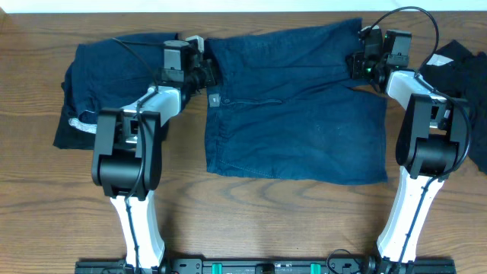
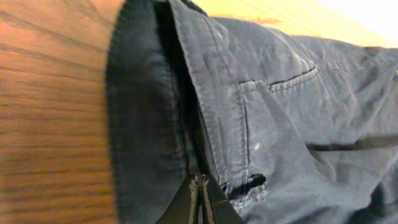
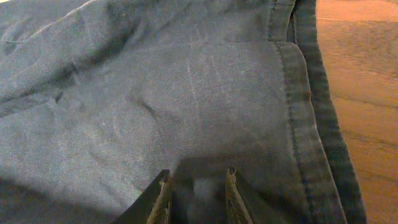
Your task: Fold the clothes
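Shorts [image 1: 297,106] of creased navy cotton, stitched hems.

Navy shorts [image 1: 297,106] lie spread on the table [image 1: 251,221], a pincer at each upper corner.

Even, soft overhead light; the brown wooden table [image 1: 251,217] shows mild glare beyond the wide navy-blue denim shorts [image 2: 261,118], whose near folds blur in wrist views.
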